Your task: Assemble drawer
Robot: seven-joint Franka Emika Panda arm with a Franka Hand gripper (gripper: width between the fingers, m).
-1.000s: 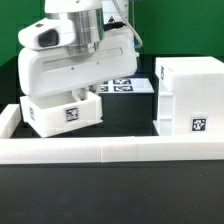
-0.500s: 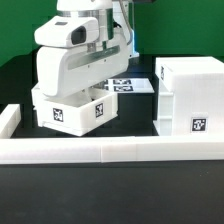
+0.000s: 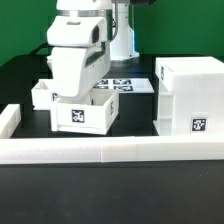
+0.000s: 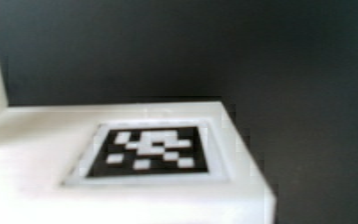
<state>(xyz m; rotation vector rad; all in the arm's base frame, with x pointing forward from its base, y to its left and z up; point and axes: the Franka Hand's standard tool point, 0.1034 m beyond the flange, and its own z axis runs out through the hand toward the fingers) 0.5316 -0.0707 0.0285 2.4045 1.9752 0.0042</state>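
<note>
A small open white drawer box (image 3: 84, 115) with marker tags stands on the black table, left of centre in the exterior view. My gripper (image 3: 76, 92) reaches down into it from above. The white hand hides the fingers, and the box turns and travels with the hand, so the jaws seem shut on its wall. The larger white drawer housing (image 3: 190, 95) stands at the exterior view's right, apart from the box. The wrist view shows a white panel of the box (image 4: 34, 140) very close, with a black-and-white tag (image 4: 149, 150). No fingertips show there.
A white L-shaped fence (image 3: 110, 150) runs along the front and up the exterior view's left side. The marker board (image 3: 127, 86) lies behind the box. The robot base stands behind it. Black tabletop (image 3: 135, 118) lies between box and housing.
The hand and the drawer box moved together toward the exterior view's right and turned, so a different side of the box now faces the camera. The housing has not moved.
</note>
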